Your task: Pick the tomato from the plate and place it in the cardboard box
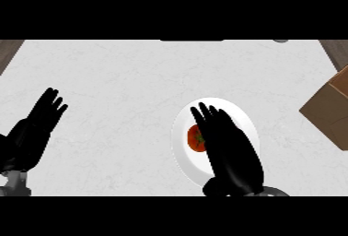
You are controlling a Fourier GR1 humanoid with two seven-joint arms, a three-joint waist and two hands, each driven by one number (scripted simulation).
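Observation:
A red tomato [195,138] lies on a white plate [234,113] right of the counter's middle. My right hand [231,147] hovers over the plate with straight fingers pointing away from me, and it covers the tomato's right part. Whether the hand touches the tomato cannot be told. The brown cardboard box [332,108] sits at the right edge, partly cut off by the frame. My left hand [34,131] rests open at the left edge, fingers up, far from the plate.
The counter top [122,83] is pale marble. Brown wooden strips show at the far left corner [8,48] and the far right corner [334,50].

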